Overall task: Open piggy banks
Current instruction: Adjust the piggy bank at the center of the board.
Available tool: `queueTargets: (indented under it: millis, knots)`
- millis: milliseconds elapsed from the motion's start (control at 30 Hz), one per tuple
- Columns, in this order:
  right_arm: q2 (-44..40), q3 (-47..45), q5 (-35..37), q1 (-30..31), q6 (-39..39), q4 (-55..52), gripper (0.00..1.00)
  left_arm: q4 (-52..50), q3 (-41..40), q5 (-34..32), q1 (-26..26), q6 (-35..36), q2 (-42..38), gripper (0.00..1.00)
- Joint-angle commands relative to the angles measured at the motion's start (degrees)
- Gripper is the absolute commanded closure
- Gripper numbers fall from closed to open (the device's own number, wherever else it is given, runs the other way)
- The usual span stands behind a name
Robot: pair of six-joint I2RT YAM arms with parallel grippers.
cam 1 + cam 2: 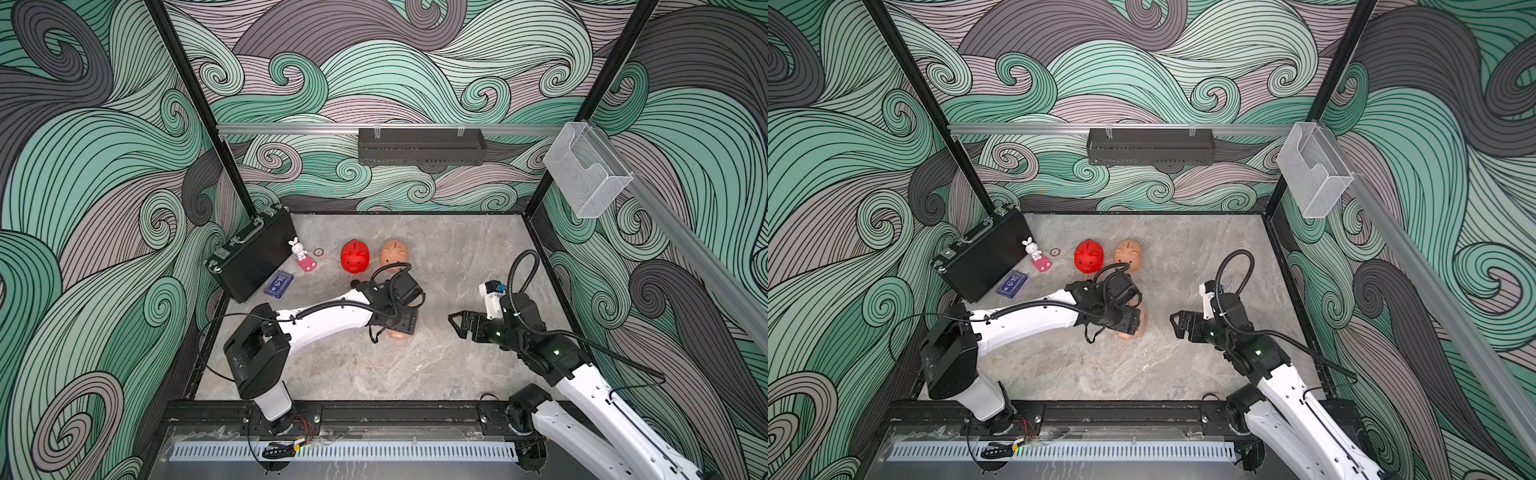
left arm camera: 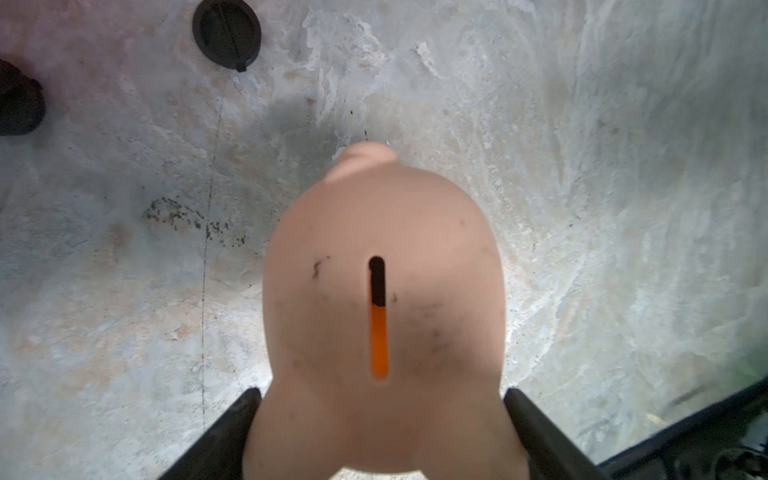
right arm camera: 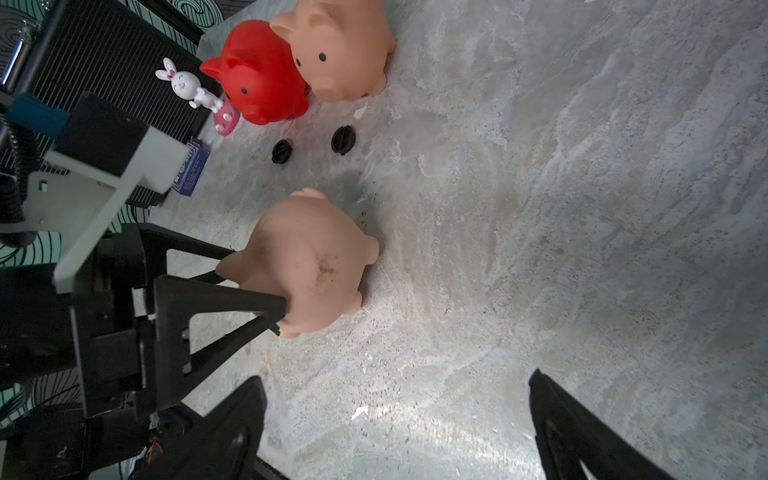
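Peach pig (image 3: pixel 309 262) half-hidden under left gripper (image 3: pixel 253 276), belly unseen

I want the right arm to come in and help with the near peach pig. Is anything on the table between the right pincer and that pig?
Nothing visible. Only bare table lies between the open right pincer and the near peach pig, which the left pincer flanks on both sides. The two loose black plugs lie beyond it.
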Motion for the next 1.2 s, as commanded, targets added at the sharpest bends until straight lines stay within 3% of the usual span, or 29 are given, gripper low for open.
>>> queueTargets:
  millis: [0,367,567,800,1067,1167]
  knots:
    - [0.3,-1.4,0.8,-0.1,0.2,3.9,0.01,10.2,-3.8,9.8,2.5,0.2,-2.3,0.2]
    - [3.7,-5.2,7.1,-0.2,9.2,7.7,0.01,30.4,-16.4,26.8,9.6,-3.6,-4.1,0.21]
    - [1.8,-9.1,-2.1,-0.2,4.7,18.1,0.01,38.5,-20.7,32.3,12.3,-5.9,-3.0,0.22]
    - [2.7,-9.3,-7.3,-0.2,1.3,19.2,0.01,43.6,-23.9,35.5,14.4,-7.7,-1.4,0.22]
    - [8.8,-9.7,-16.0,-0.2,3.4,26.9,0.02,50.7,-28.3,37.8,15.8,-10.2,-0.5,0.22]
    - [11.0,-9.5,-17.7,-0.1,4.3,28.9,0.03,52.3,-29.7,38.0,16.2,-10.6,-0.4,0.17]
